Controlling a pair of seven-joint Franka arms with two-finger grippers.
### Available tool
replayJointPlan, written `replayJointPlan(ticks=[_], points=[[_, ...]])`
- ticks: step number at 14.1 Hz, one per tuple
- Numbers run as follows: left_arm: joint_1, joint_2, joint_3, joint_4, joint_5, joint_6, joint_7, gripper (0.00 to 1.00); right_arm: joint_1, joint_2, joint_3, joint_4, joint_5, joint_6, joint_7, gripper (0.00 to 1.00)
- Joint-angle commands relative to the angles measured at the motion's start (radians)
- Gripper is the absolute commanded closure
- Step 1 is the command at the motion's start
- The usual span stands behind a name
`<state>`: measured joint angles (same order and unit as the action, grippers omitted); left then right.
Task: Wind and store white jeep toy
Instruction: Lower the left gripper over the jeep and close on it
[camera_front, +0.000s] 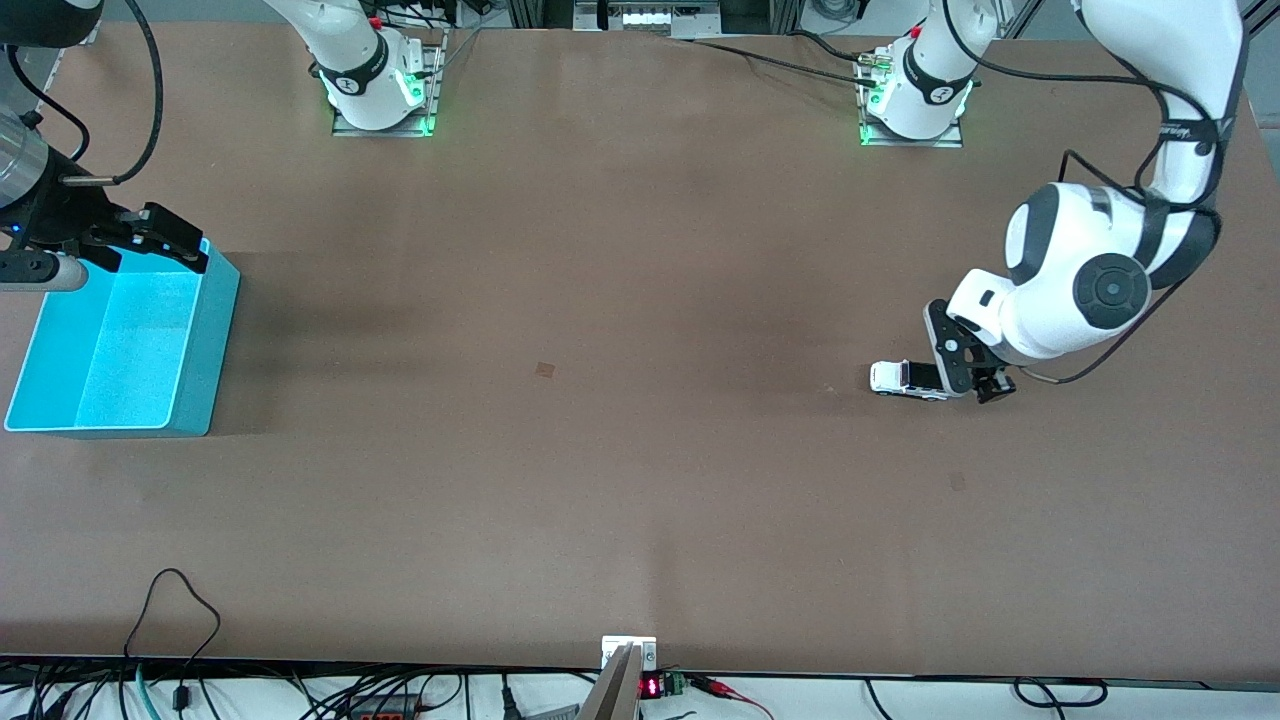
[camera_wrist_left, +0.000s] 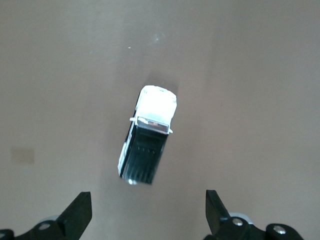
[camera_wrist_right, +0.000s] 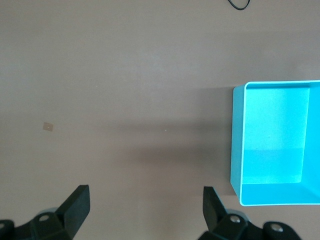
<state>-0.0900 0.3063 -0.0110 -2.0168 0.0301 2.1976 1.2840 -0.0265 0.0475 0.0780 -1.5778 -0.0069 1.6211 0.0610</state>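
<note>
The white jeep toy (camera_front: 905, 380) stands on the brown table toward the left arm's end; it has a white hood and a black roof (camera_wrist_left: 150, 140). My left gripper (camera_front: 968, 370) hovers well above the table by the jeep's black rear end, open, with the toy lying ahead of its fingertips (camera_wrist_left: 148, 215) and not between them. At the right arm's end of the table, my right gripper (camera_front: 150, 245) hangs open over a corner of the turquoise bin (camera_front: 215, 340). In the right wrist view it holds nothing (camera_wrist_right: 145, 210), with the bin (camera_wrist_right: 236, 140) off to one side.
The bin shows nothing inside. A small tan patch (camera_front: 545, 370) marks the table's middle. Cables and a small box with a red display (camera_front: 650, 686) lie along the table edge nearest the front camera. The arm bases (camera_front: 380, 90) stand at the farthest edge.
</note>
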Motion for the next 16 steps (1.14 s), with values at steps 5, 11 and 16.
replayJointPlan(ticks=[5,11,16], points=[[0.001,0.068,0.0,-0.14,0.002,0.307,0.179,0.0,-0.009,0.006,0.006,0.022,-0.005,-0.013,-0.007,0.0],[0.001,0.125,0.0,-0.148,0.002,0.384,0.173,0.22,-0.007,0.006,0.006,0.021,-0.005,-0.013,-0.004,0.0],[0.012,0.122,0.0,-0.149,0.001,0.376,0.149,0.9,-0.007,0.006,0.006,0.022,-0.005,-0.013,-0.004,0.0]])
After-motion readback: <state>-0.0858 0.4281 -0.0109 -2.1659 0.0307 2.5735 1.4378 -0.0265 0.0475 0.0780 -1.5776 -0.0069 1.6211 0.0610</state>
